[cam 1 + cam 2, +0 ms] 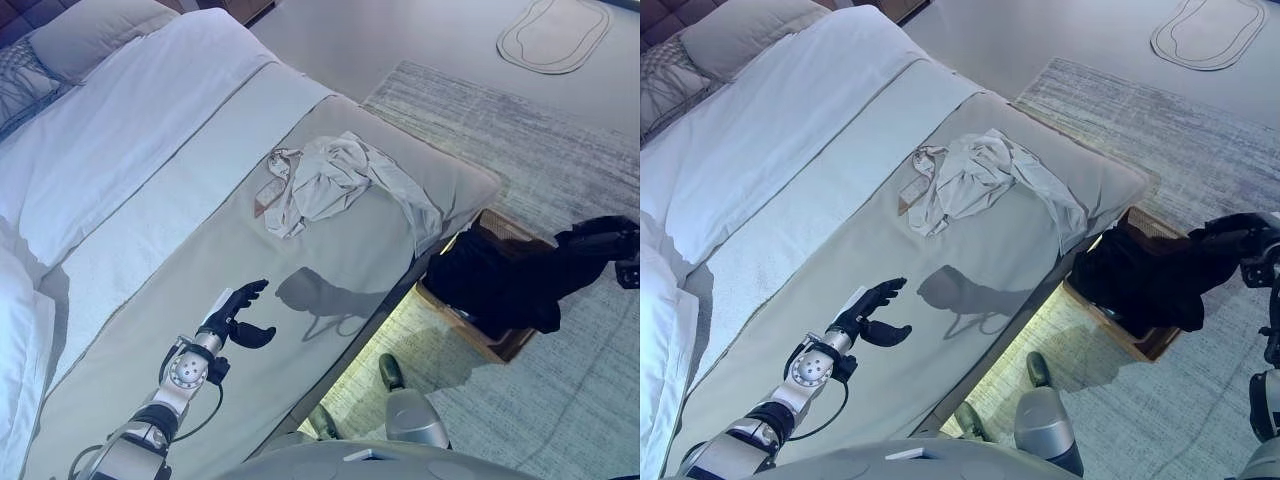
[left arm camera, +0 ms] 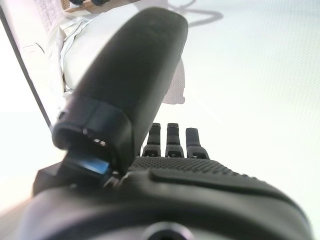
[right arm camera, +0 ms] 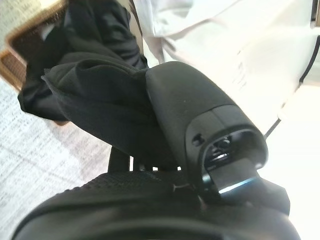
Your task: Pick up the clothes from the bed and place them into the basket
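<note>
Wicker basket [image 1: 505, 345] on floor at 4 o'clock off bed [image 1: 150, 170] corner: holds black garment [image 1: 500, 275], draped over rim, pinched by right hand [image 3: 200, 130]. White garment [image 1: 335, 180] crumpled on bed. Left hand [image 1: 235, 315] over bed: fingers relaxed, empty.

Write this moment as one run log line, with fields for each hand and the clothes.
left hand: open above bed | right hand: shut on black garment over basket | white garment: on bed
</note>
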You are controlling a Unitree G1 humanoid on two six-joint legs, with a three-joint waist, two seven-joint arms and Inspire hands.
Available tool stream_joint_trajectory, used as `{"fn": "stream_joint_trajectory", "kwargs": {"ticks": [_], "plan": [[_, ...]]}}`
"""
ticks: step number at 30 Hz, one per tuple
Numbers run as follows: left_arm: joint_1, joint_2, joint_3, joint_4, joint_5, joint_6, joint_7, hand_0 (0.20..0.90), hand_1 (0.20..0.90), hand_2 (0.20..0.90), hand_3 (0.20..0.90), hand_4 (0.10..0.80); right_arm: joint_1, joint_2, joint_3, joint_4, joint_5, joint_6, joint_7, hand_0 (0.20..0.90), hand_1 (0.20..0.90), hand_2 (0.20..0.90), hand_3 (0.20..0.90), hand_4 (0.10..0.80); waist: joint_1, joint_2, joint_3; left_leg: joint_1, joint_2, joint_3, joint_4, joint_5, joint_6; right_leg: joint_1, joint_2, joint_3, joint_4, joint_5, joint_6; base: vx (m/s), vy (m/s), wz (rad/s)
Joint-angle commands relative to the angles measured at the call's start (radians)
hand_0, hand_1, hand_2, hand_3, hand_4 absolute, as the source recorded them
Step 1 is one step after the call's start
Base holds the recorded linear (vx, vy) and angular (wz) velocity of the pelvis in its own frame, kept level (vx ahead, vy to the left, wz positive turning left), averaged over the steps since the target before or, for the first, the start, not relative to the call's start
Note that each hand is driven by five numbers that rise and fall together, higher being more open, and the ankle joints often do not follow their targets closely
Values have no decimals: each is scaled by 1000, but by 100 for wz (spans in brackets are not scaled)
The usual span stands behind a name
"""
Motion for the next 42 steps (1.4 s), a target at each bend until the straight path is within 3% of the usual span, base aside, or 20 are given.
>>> {"fn": "stream_joint_trajectory", "kwargs": {"ticks": [1, 2, 3, 13, 17, 24, 27, 32, 42], "plan": [[-27, 38, -15, -46, -12, -28, 9, 900, 900, 900, 900, 800, -31, -24, 18, -28, -34, -118, -13, 300, 300, 300, 200, 100, 12, -70, -97, -6, 70, -50, 124, -109, -54, -59, -58, -47, 153, -86, 37, 0, 0, 0], [-30, 37, -17, -47, -15, -24, 9, 900, 900, 900, 900, 800, -33, -23, 21, -32, -50, -113, -14, 547, 547, 547, 488, 388, 11, -69, -97, -7, 69, -50, 126, -110, -54, -60, -58, -45, 154, -87, 37, 0, 0, 0], [-32, 35, -16, -49, -16, -24, 8, 900, 900, 900, 900, 800, -33, -23, 23, -28, -67, -114, -11, 900, 900, 900, 900, 800, 11, -67, -95, -8, 70, -51, 127, -111, -55, -61, -59, -44, 155, -87, 38, 0, 0, 0], [-24, 37, -13, -55, -15, -14, 6, 900, 900, 900, 900, 800, 9, 10, 18, -22, -67, -112, 21, 900, 900, 900, 900, 800, 21, -73, -102, -1, 69, -56, 117, -107, -54, -52, -59, -52, 157, -90, 40, 2, 4, 0], [-28, 42, -11, -63, -15, -8, 6, 900, 900, 900, 900, 800, 19, 8, 2, -6, -81, -62, 21, 900, 900, 900, 900, 800, 29, -81, -102, -2, 68, -63, 112, -104, -53, -48, -57, -56, 158, -93, 40, -5, -1, 1], [-22, 53, -1, -55, -15, -16, 11, 900, 900, 900, 900, 800, 9, -19, 7, 35, -116, -78, 12, 900, 900, 900, 900, 800, 46, -94, -98, -3, 63, -78, 110, -101, -49, -38, -57, -67, 162, -97, 37, -6, -8, 8], [-15, 56, 6, -58, -15, -14, 13, 900, 900, 900, 900, 800, 13, -27, 7, 15, -149, -93, -38, 900, 900, 900, 900, 800, 51, -100, -98, -3, 62, -83, 108, -99, -48, -32, -56, -70, 160, -98, 37, 4, -23, 9], [0, 58, 5, -63, -26, -27, 33, 900, 900, 900, 900, 800, -33, -50, 25, -67, -205, -151, -244, 900, 900, 900, 900, 800, 74, -97, -81, -15, 57, -106, 99, -85, -50, -33, -55, -88, 176, -111, 35, -31, -10, 5], [-2, 18, -4, -87, -63, -53, 72, 900, 900, 900, 900, 800, -206, -62, 121, -191, -211, -210, -365, 900, 900, 900, 900, 800, 122, -48, -11, -70, 42, -166, 126, -70, -72, -73, -66, -148, 248, -159, 0, -43, 29, 12]]}}
